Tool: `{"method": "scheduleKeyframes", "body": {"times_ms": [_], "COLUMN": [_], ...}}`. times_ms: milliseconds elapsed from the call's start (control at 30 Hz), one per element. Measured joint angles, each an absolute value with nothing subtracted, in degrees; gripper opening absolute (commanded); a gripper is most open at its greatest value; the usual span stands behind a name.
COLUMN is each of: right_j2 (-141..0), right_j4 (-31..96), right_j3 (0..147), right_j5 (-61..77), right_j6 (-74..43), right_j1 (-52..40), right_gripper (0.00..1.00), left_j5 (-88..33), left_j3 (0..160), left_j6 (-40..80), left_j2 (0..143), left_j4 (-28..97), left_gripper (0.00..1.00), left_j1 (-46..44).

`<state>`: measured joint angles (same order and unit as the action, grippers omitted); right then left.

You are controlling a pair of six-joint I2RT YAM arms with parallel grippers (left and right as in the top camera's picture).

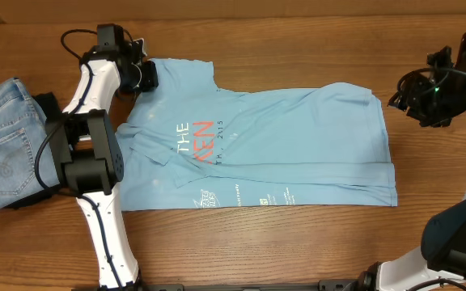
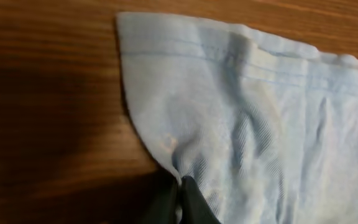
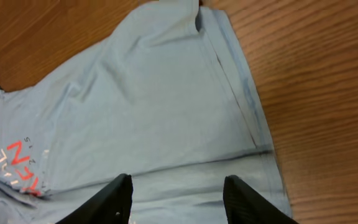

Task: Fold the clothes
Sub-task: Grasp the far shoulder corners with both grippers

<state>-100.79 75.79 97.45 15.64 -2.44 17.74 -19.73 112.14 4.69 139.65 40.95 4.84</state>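
Your left gripper [image 2: 180, 188] pinches shut on an edge of the light sky-blue cotton T-shirt [image 1: 298, 145]; your right gripper [image 3: 178, 190] hovers above it, fingers spread.

Robotics lab bench: wood-grain table [image 1: 298, 242] with two robot arms [image 1: 95, 162].

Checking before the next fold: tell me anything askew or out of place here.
The T-shirt is not squared: at the hem its lower flap juts past the upper layer, and diagonal wrinkles cross the middle. The left gripper pinches one sleeve's side edge. Jeans lie bunched beyond the shirt's collar end.
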Motion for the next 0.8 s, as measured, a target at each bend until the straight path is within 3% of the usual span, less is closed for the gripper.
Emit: {"method": "scheduleKeyframes", "body": {"times_ms": [267,333,500,733,800], "right_j2": [-108.12,-112.51,-123.04,-128.55,-130.17], "right_j4": [67.13,62.92,47.94,36.8,36.32], "right_j3": [97.47,97.47,97.38,97.32,97.32], "right_j5": [15.68,15.66,15.88,15.57,15.55], "right_j6": [-2.09,-1.85,-1.52,-1.5,-1.32], "right_j1": [17.41,16.34,13.65,13.74,13.63], "right_gripper": [0.52,0.61,0.63,0.63,0.59], "left_j5": [-20.34,-19.94,-19.9,-19.73,-19.73], "left_j3": [112.29,112.09,112.09,112.09,112.09], "left_j6": [4.95,6.02,8.43,8.86,8.86], "left_j2": [138.26,136.88,135.57,135.52,135.52], "left_j4": [49.89,50.85,54.17,57.06,57.06], "left_gripper": [0.04,0.04,0.04,0.04,0.04], "left_j1": [5.34,5.34,5.34,5.28,5.19]}}
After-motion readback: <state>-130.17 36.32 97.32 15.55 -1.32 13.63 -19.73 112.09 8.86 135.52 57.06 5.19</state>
